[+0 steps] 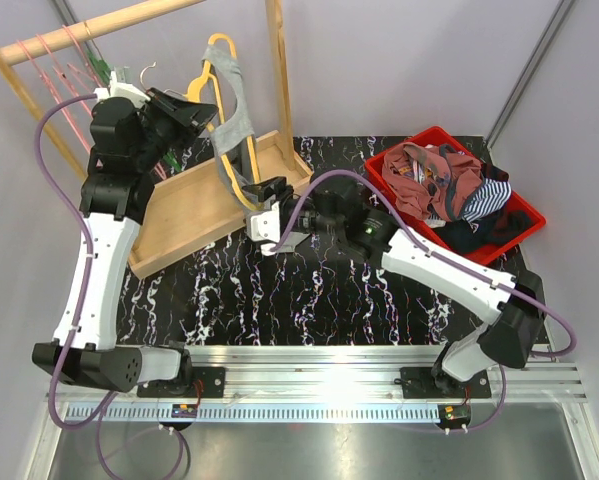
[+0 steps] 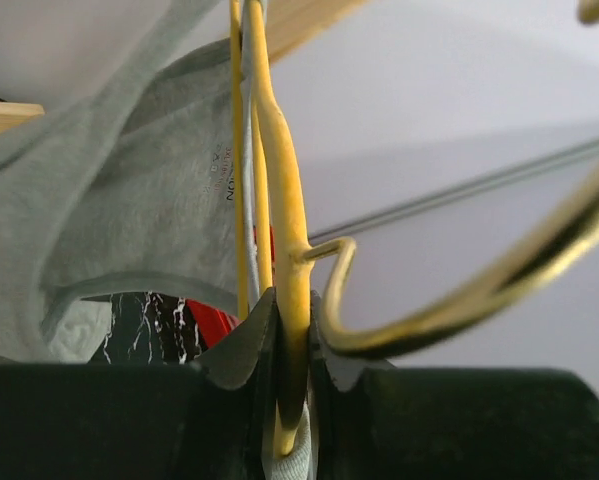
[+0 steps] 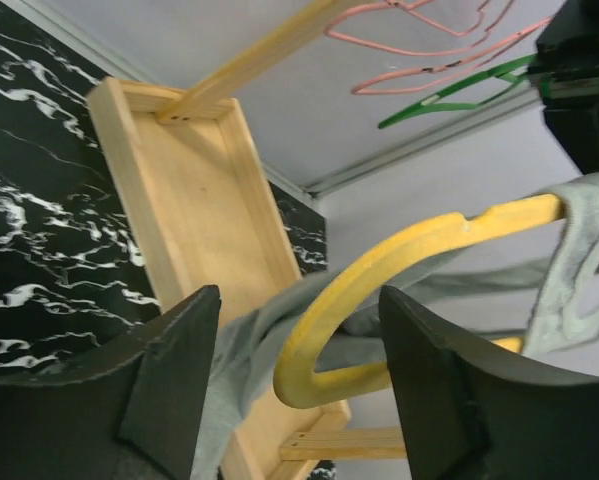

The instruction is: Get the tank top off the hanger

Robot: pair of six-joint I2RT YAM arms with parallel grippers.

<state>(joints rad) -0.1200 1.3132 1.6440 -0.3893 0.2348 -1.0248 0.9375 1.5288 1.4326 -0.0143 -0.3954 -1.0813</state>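
1. At 11 o'clock over the marble surface [image 1: 279, 300], top external view: the left gripper [image 1: 201, 112] grips the yellow hanger [image 1: 235, 178] near its neck, holding it above the wooden rack base [image 1: 194, 210]. The grey tank top [image 1: 241, 125] drapes along the hanger. The right gripper [image 1: 267, 198] sits at the hanger's lower end.
2. Left wrist view: the left gripper [image 2: 291, 330] is pinched tight on the hanger [image 2: 279, 180] stem. The tank top [image 2: 119, 220] hangs at 9 o'clock and looks light, soft and limp.
3. Right wrist view: the right gripper [image 3: 299, 300] is spread, grasping nothing. The hanger [image 3: 379, 260] shoulder and the tank top [image 3: 244, 350] lie between its jaws. The fabric will probably stretch and snag rather than slide, so take the bunched cloth at 7 o'clock, not the stiff hanger.
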